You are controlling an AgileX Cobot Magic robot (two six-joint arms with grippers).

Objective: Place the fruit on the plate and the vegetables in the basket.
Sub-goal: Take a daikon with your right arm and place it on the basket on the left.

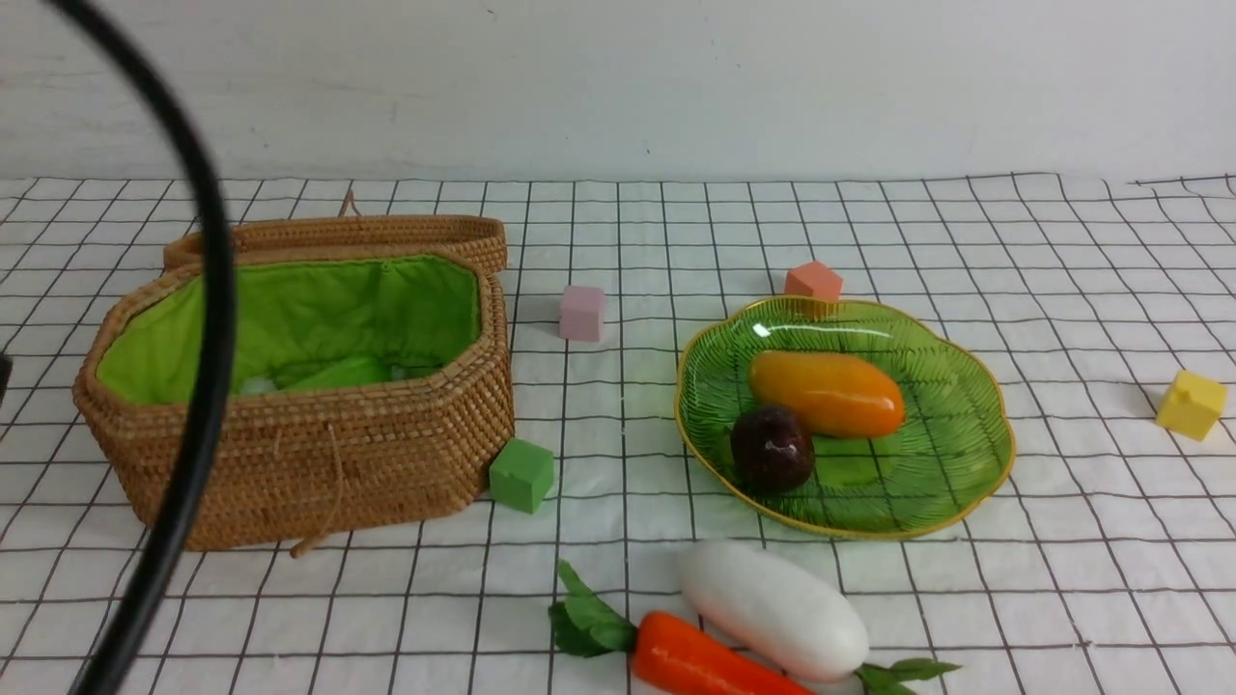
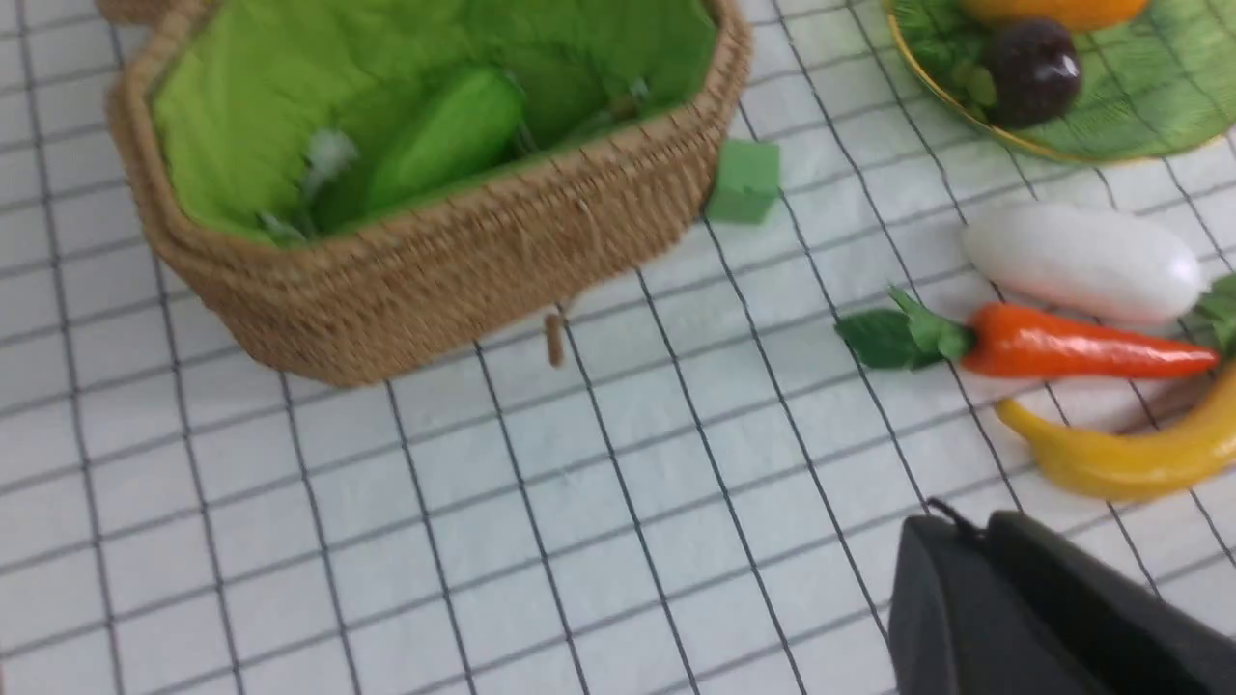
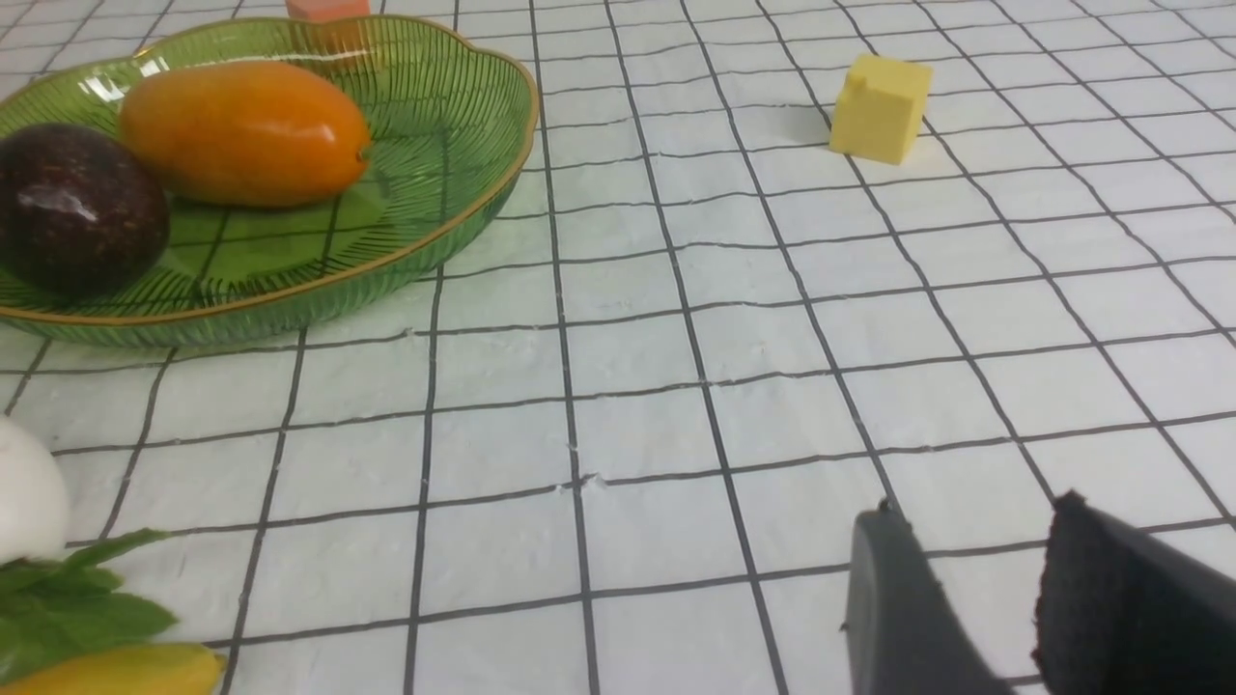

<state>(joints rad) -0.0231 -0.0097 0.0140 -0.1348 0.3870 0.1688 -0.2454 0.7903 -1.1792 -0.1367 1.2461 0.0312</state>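
The wicker basket (image 1: 290, 454) stands open at the left, and a light green cucumber (image 2: 444, 140) lies on its green lining. On the green plate (image 1: 956, 454) rest the orange-yellow mango (image 1: 826, 391) and the dark purple ball (image 1: 771, 447). The white radish (image 1: 772, 608) and the orange carrot (image 1: 705, 661) lie side by side on the cloth in front of the plate. My left gripper (image 2: 966, 526) is shut and empty, above the cloth near the carrot. My right gripper (image 3: 975, 512) is open and empty, over bare cloth right of the plate (image 3: 454, 87).
The basket's lid (image 1: 338, 236) leans behind it. Small cubes lie about: green (image 1: 521, 473) by the basket, pink (image 1: 582, 312), orange (image 1: 813, 281) behind the plate, yellow (image 1: 1191, 403) at the far right. A curved yellow toy (image 2: 1120, 458) lies beside the carrot. A black cable (image 1: 208, 338) crosses the left foreground.
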